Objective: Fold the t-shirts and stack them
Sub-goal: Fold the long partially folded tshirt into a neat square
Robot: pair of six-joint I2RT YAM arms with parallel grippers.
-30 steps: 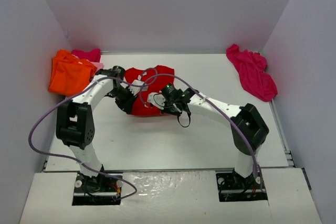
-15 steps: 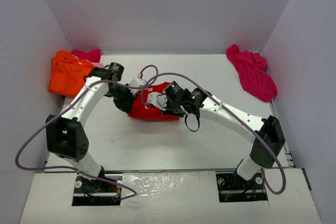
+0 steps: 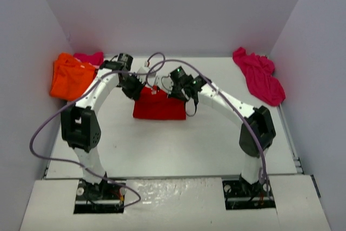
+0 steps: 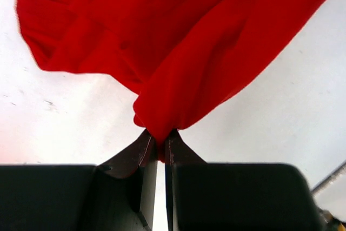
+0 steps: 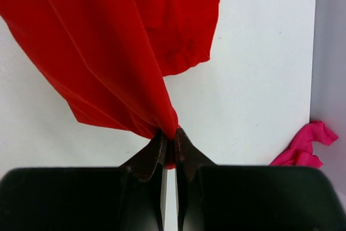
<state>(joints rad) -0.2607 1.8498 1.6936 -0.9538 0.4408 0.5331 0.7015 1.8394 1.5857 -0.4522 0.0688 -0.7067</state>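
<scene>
The red t-shirt [image 3: 159,107] hangs between both grippers above the middle of the table, its lower part reaching the white surface. My left gripper [image 3: 139,87] is shut on the shirt's upper left edge; in the left wrist view the red cloth [image 4: 178,41] bunches into the pinched fingertips [image 4: 146,143]. At the upper right edge my right gripper [image 3: 172,89] is shut on it too, with red fabric [image 5: 108,47] draping away from its tips. An orange t-shirt [image 3: 70,75] lies at the far left, with a pink one [image 3: 89,57] behind it. A magenta t-shirt [image 3: 259,75] is crumpled at the far right.
White walls [image 3: 162,9] close in the table on the left, back and right. A purple cable [image 3: 46,128] loops off the left arm. The magenta cloth [image 5: 305,147] shows at the right edge of the right wrist view.
Both grippers have risen and moved toward the back wall with the red t-shirt, which went from a spread-out shape to a hanging rectangle.
</scene>
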